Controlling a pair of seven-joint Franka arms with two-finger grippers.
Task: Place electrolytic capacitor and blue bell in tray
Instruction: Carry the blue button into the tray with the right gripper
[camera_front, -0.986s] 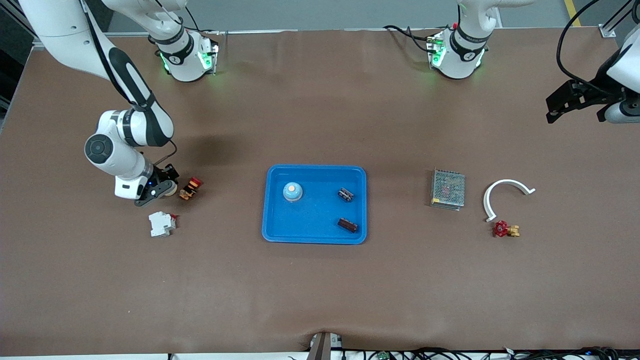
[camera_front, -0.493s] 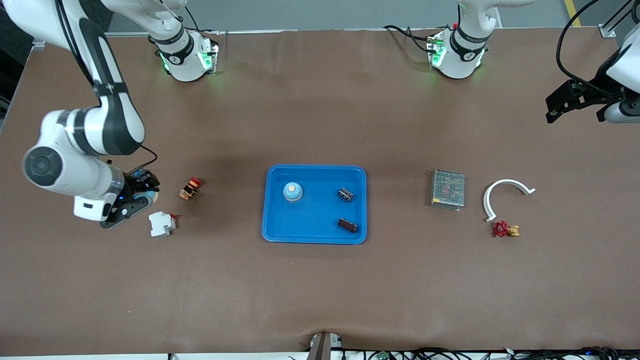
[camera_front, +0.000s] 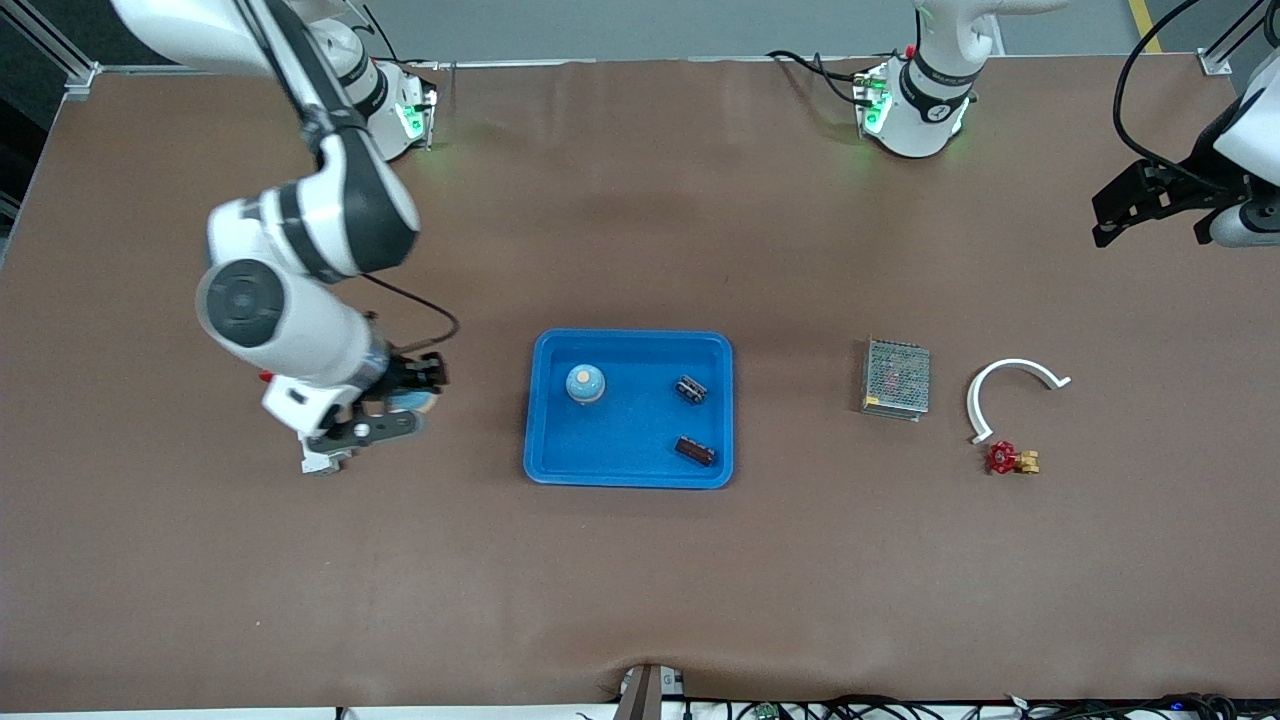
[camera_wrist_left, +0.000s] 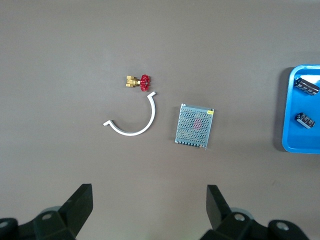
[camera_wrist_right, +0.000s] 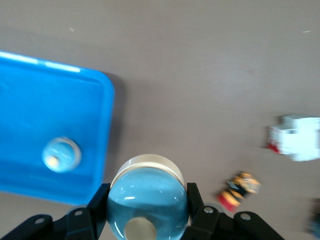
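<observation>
My right pincer (camera_wrist_right: 146, 216) is clamped on a blue bell (camera_wrist_right: 148, 200), up over the table's bare stretch just off the tray's (camera_front: 628, 468) short edge toward the right arm's end. Tray sits mid-table w/ a bell (camera_front: 585, 383) already in it near one corner, plus two capacitors (camera_front: 691, 389) by the short edge toward the left arm's end. So most looks done — what's left, I judge, is carrying this bell over the rim & letting go. My left pincer (camera_wrist_left: 149, 207) waits, jaws wide, holding nothing, high over the table edge at the left arm's end.
</observation>
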